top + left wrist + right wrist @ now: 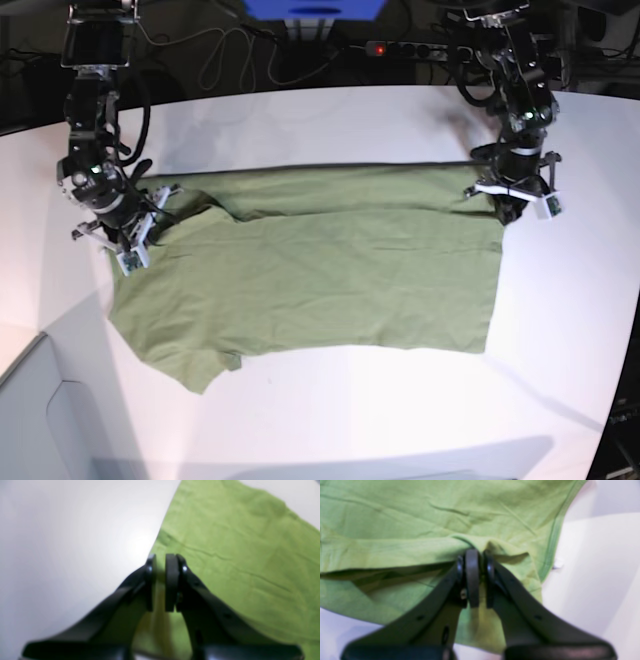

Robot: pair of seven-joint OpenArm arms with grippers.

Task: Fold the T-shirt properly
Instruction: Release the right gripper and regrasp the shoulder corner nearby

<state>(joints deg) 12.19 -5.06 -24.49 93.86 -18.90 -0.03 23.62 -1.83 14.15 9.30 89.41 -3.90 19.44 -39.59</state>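
Note:
The olive-green T-shirt (330, 270) lies spread on the white table (320, 120), its far long edge folded over. In the base view my right gripper (130, 248) is at the shirt's left end, near the sleeve. The right wrist view shows this gripper (480, 552) shut on a pinched, raised fold of the T-shirt (420, 517). My left gripper (512, 208) is at the shirt's far right corner. In the left wrist view its pads (172, 580) stand a little apart, and the left gripper (161, 557) holds the edge of the T-shirt (237, 542) between the pads.
Cables and a power strip (400, 48) lie behind the table's far edge. The table's front left corner (40, 350) drops off to a lower grey surface. Bare white tabletop surrounds the shirt.

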